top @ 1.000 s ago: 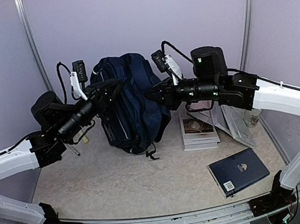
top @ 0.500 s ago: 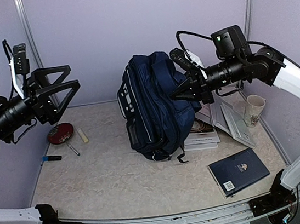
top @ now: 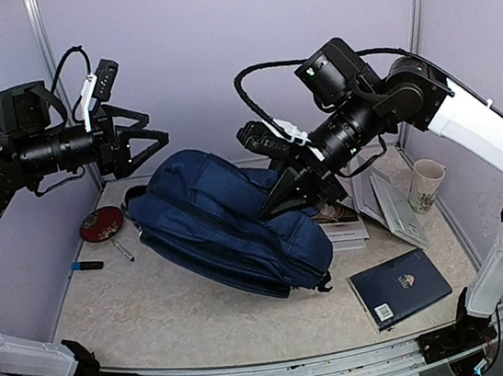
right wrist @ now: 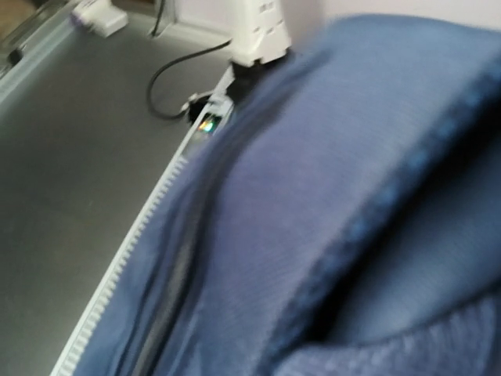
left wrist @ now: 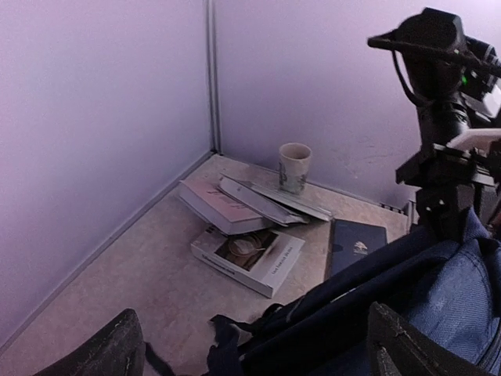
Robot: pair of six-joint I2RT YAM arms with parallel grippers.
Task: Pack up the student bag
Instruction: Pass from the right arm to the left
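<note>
The student bag [top: 225,233], a large dark navy backpack, is held tipped over above the middle of the table, its top end toward the left. My right gripper [top: 275,205] presses into the bag's upper right part and looks shut on its fabric. Blurred navy cloth and a zip line of the bag [right wrist: 313,204] fill the right wrist view and hide the fingers. My left gripper [top: 158,149] hangs open in the air above the bag's left end, holding nothing. In the left wrist view its wide-apart fingertips [left wrist: 106,348] frame the bag [left wrist: 423,298] below.
A navy hardcover book [top: 400,287] lies at the front right. A stack of books [top: 335,225] and leaning papers [top: 392,202] sit behind it, with a cup [top: 427,183] near the right wall. A red dish [top: 101,223], a pen [top: 122,249] and a small blue item [top: 85,265] lie at the left.
The bag went from upright to being held tipped over toward the left, the right gripper coming toward the front with it. The left gripper let go, opened wide, swung off left and came back above the bag.
</note>
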